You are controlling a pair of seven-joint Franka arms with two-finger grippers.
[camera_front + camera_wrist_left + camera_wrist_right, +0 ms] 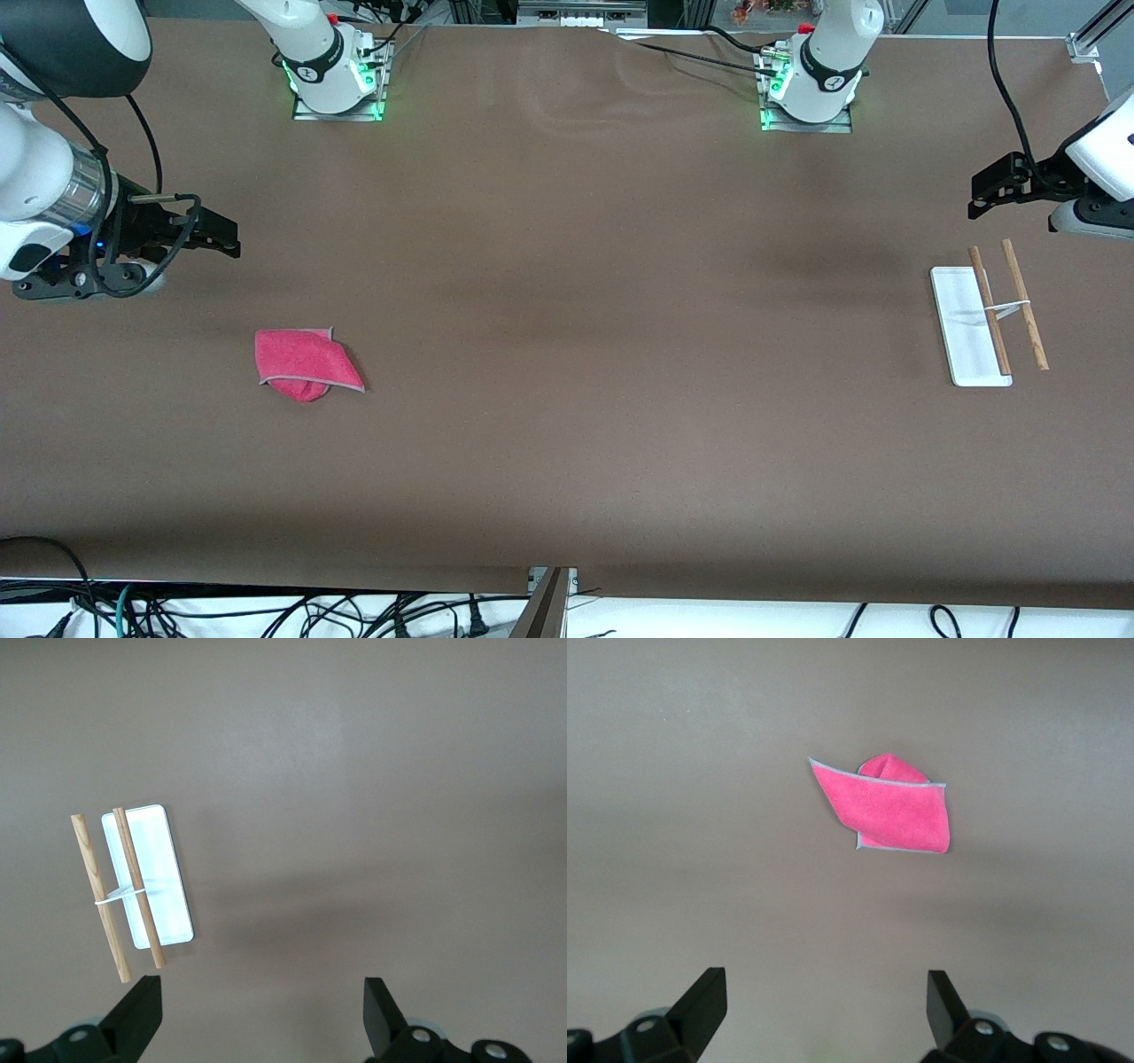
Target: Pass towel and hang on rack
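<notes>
Hovering wide open and empty: right gripper (232, 237) near the crumpled bright pink towel (304, 362).
Left gripper (974, 197), equally spread and empty, hangs near the white-based wooden-rod rack (966, 341).

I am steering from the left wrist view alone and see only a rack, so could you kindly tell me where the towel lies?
Observer: The small pink cloth towel with a grey stitched edge lies folded on the brown table, toward the right arm's end.
Operator: Is anything holding it?
Observer: No. The right end effector hangs open above the table, apart from the towel.
Operator: How does it sit relative to the rack?
Observer: The white-based rack with two wooden rods stands at the left arm's end.
</notes>
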